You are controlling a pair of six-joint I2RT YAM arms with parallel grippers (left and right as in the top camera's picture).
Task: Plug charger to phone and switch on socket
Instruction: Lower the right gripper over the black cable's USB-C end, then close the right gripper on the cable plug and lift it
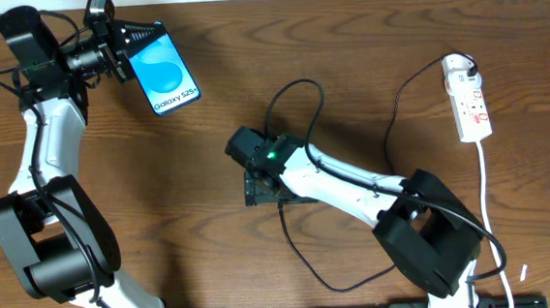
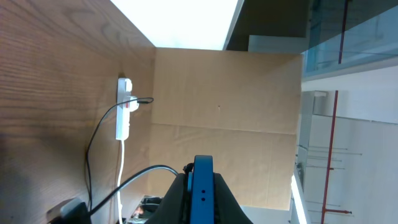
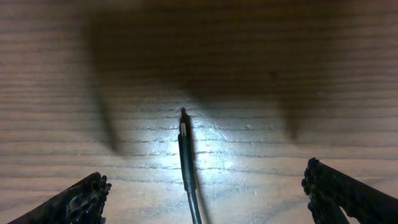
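**Early stage: phone lifted, plug tip not yet grasped**

The right gripper (image 3: 205, 175) is shown spread wide and pointed down at the wooden table (image 1: 183, 228). Its 2 fingers are set well apart on either side of the plug tip (image 3: 185, 129). The tip lies flat on the wood between them, and neither finger touches it. From the tip, the charger cable (image 1: 295, 87) is traced in loose loops across the table toward the socket (image 1: 467, 97), which lies at the far right edge. A black lead is seen entering the socket at its upper end.

The left gripper (image 2: 202, 193) is pinched on the phone (image 1: 163, 72), which is held raised at the far left, well apart from the plug tip. Its blue screen is turned toward the overhead camera.

Progress is judged as follows:

1. The phone has been secured, and 1 end of the charger appears to be seated in the socket.
2. The plug tip has not yet been gripped, carried to the phone or inserted.
3. The socket switch has not been reached by either arm, and whether it is on or off cannot be told from these views.
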